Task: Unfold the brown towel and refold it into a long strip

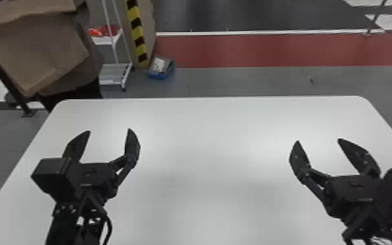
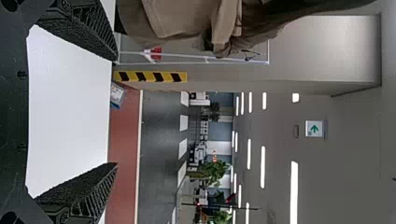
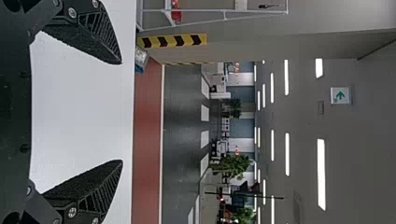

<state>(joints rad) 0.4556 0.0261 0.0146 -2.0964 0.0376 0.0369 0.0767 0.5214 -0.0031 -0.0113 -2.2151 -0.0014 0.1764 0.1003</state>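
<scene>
Let your left tool [image 1: 109, 130] and right tool [image 1: 318, 140] wait above the surface [image 1: 211, 146] (both wide open, empty) until the brown towel lies flat.

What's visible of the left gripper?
The left gripper is black, with two flat fingers spread wide, nothing between them. They taper to points, with a rough-textured inner face and ribbed outer side. A boxy block sits at its left side, and a dark cable loops below. It hangs over the left part of the white table, pointing forward, apparently touching nothing.
</scene>
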